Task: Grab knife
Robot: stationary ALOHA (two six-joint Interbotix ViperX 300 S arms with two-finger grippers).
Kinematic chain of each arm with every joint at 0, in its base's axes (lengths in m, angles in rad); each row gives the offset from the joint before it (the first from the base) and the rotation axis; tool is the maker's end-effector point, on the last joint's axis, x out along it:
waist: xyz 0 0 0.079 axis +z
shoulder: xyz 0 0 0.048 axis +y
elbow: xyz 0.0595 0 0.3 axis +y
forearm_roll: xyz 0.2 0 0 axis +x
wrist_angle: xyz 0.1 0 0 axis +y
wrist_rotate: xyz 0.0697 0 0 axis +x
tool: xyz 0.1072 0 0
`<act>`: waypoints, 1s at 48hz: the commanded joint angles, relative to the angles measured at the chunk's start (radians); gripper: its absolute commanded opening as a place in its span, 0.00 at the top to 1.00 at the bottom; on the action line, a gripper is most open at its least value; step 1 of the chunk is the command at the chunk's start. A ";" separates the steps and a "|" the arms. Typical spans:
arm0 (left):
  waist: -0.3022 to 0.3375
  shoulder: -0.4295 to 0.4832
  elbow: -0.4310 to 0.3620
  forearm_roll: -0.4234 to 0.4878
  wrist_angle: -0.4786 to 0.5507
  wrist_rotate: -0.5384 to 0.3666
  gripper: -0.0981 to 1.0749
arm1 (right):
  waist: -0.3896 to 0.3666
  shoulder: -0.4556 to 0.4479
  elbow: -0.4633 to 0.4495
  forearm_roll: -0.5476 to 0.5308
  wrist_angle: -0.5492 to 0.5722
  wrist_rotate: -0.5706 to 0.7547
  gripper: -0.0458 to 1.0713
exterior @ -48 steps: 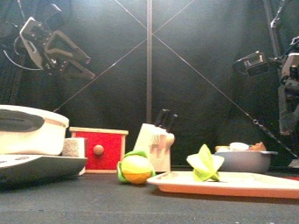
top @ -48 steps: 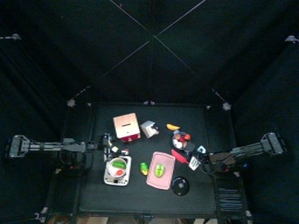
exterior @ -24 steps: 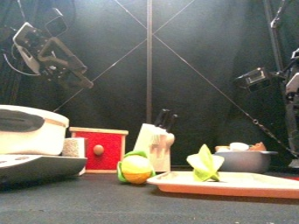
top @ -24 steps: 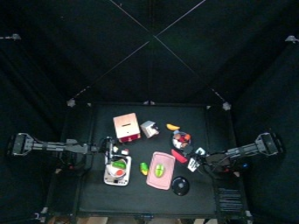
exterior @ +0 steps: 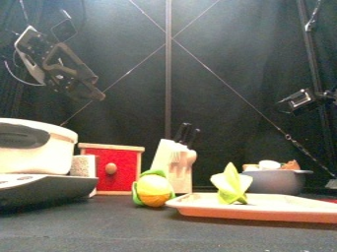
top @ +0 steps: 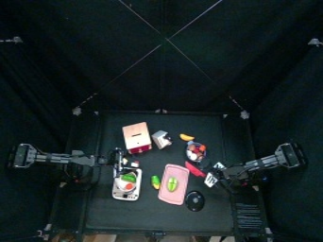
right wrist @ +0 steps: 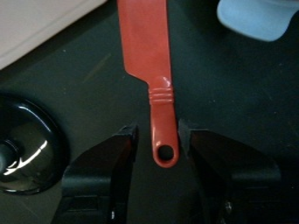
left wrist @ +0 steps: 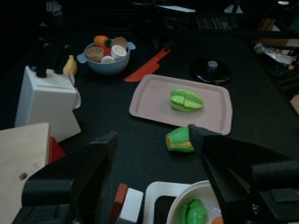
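Observation:
The knife [right wrist: 149,61] is a slim red toy blade lying flat on the black table. Its handle end points between the jaws of my right gripper [right wrist: 163,142]. The jaws stand open on either side of the handle with the right jaw close beside it. From above, the knife [top: 202,172] lies just right of the pink board [top: 171,181], and the right gripper [top: 216,177] is at its outer end. The left wrist view shows the knife [left wrist: 146,66] beyond the board. My left gripper [left wrist: 152,136] hangs open, high over the table's left half, holding nothing.
A pink board [left wrist: 222,109] carries a green piece. Near it are a green and yellow fruit [exterior: 153,189], a black round lid [right wrist: 24,144], a pale bowl [left wrist: 108,54] of toy food, a white knife block [left wrist: 41,101], a red box [exterior: 110,167] and a white appliance [exterior: 33,148].
The right arm has come down toward the table at the knife's handle, and its jaws have spread wider. The left arm shifted slightly at first, then stayed still.

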 commanded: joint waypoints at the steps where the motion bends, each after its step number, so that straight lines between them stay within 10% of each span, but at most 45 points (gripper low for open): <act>1: 0.000 0.002 -0.014 0.000 -0.003 0.000 0.08 | 0.008 0.008 0.005 0.015 -0.002 0.002 0.23; 28: -0.002 0.002 -0.009 -0.008 -0.003 -0.003 0.08 | 0.035 0.132 0.015 0.038 -0.025 -0.003 0.18; 48: -0.002 0.002 -0.008 -0.017 -0.003 -0.003 0.08 | 0.069 0.143 -0.008 0.029 -0.012 -0.002 0.45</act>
